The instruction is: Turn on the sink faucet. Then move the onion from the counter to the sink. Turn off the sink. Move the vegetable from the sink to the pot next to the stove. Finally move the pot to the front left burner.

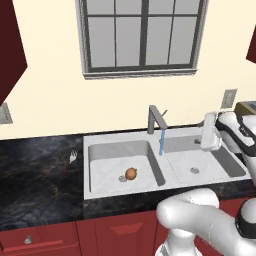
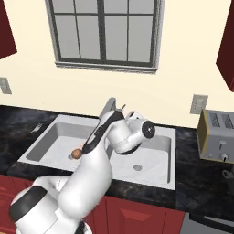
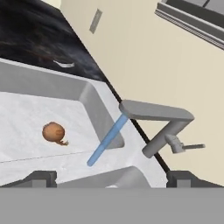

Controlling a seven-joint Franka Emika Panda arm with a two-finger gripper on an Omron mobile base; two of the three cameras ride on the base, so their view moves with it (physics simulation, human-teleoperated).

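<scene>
The onion (image 1: 131, 173) lay in the sink (image 1: 100, 187) at the faucet's (image 1: 156, 119) seven o'clock, water (image 1: 161, 142) running, gripper (image 3: 111, 178) spread apart.

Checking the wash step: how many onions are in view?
1: the onion lies in the sink's left basin, near the drain. No others seen; the arm hides part of the sink.

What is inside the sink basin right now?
The onion lies on the floor of the left basin of the sink, near the round drain. A blue stream of water falls from the faucet. In the right base view the arm covers part of the basin.
</scene>
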